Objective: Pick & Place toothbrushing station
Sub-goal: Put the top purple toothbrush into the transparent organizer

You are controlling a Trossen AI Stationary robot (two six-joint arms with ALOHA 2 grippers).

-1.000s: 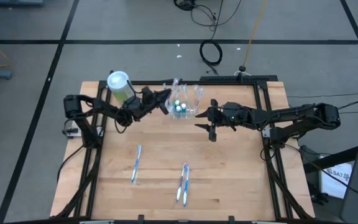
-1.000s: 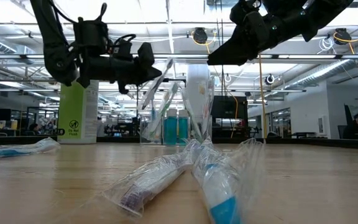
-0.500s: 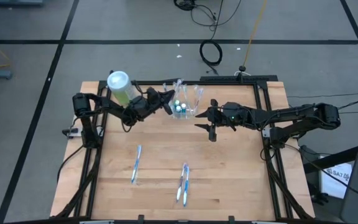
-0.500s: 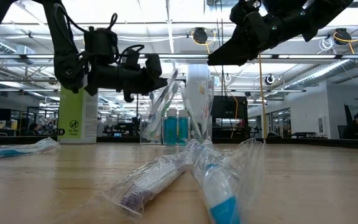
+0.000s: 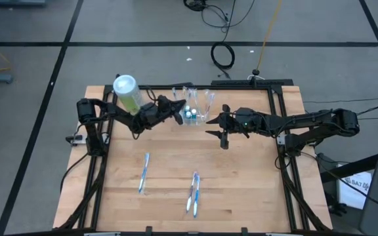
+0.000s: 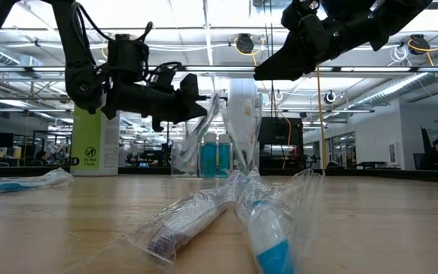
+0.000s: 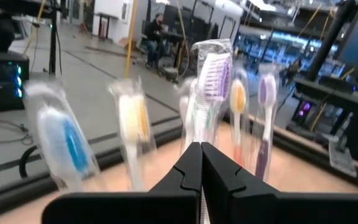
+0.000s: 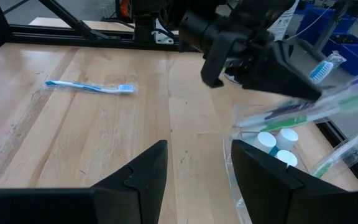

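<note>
Two arms are converging on the far middle of the table (image 5: pixel 241 190), and that is where the toothbrush holder (image 5: pixel 197 108) is standing: a small clear plastic stand with wrapped brushes leaning out of its slots and three little teal bottles (image 6: pixel 216 157) tucked inside. The left end effector (image 5: pixel 178 109) is sitting right at the holder's left side with its fingers pressed together, a wrapped toothbrush pinched between them. The right end effector (image 5: pixel 216 124) is hanging just right of the holder and a touch nearer, fingers partly open and holding nothing.

This holder is looking light, thin-walled and slick, so my call is that it is going to skid or tip at a nudge, and the tall brushes are making it top-heavy. Squeezing hard is probably going to flex that clear plastic. The safer bite, I'd say, is low across the two side walls, below the crinkly wrappers, not on the brushes themselves.

The overhead camera is giving the layout: the green canister (image 5: pixel 127 92) at far left, loose wrapped toothbrushes (image 5: pixel 143 172) lying on the near boards. The table-level camera is showing height, with both arms above the surface. The left wrist camera is staring straight at the brush heads (image 7: pixel 214 73) past its closed fingers (image 7: pixel 216 180). The right wrist camera is catching the open gap between its own fingers (image 8: pixel 135 174).
</note>
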